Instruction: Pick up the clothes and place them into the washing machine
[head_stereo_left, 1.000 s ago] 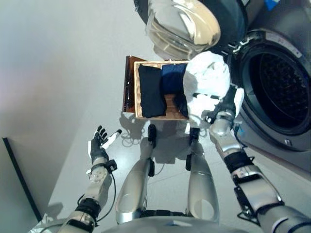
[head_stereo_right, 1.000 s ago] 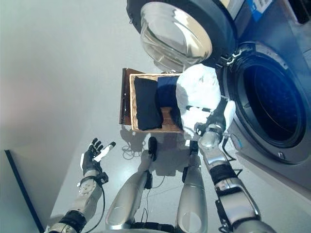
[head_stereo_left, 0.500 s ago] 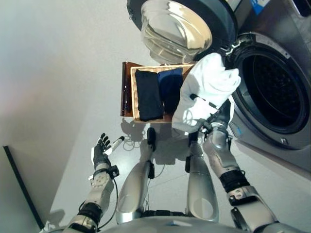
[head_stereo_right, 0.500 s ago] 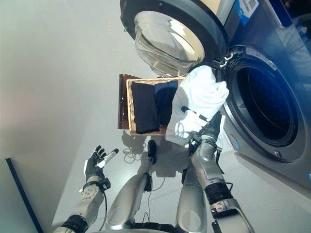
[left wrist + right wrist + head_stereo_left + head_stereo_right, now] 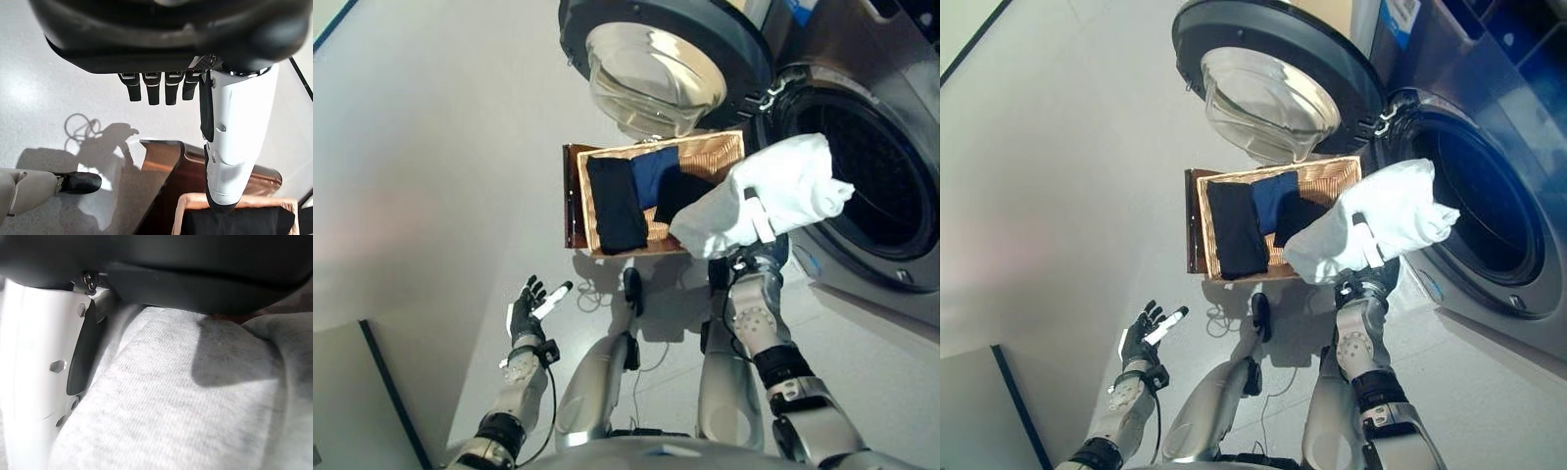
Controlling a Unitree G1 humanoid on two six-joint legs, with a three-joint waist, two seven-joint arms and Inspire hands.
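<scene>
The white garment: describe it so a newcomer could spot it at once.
Find the washing machine with its round door swung open. Just before the drum opening, the right hand holds up the white garment above the wicker basket. It is the only pale cloth; those in the basket are dark.

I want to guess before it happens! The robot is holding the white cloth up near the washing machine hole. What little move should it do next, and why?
Probably push the right hand further toward the drum opening. It is shut on the white garment, whose far end already overlaps the opening, and the door stands open. The left hand hangs open and idle; dark clothes wait in the basket.
</scene>
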